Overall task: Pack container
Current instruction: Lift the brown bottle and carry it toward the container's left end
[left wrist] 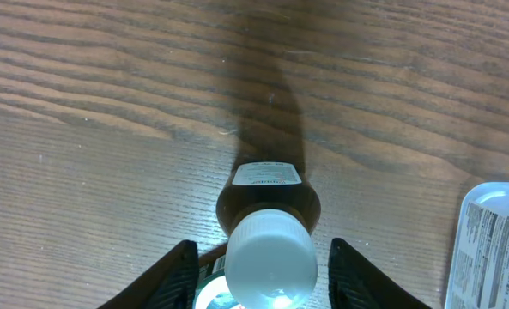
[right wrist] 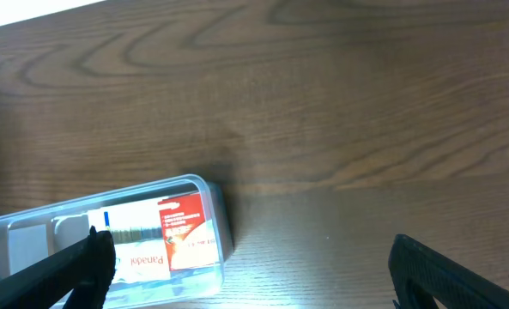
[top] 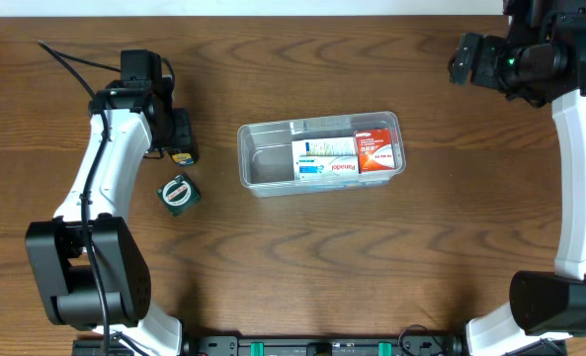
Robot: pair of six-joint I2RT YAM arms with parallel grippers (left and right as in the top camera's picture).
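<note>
Brown wood tabletop [top: 372,257]. At its centre, clear container [top: 258,166]. Right gripper [right wrist: 250,253] spread wide, apart from the container. Left gripper [left wrist: 263,251] parted. Inside the container, white box [top: 322,158] beside red-and-white box [top: 375,150]. Between the left gripper's fingers, gaps either side, white-capped brown bottle [left wrist: 269,199].

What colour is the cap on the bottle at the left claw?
The cap is white; the left wrist view shows it best.
</note>
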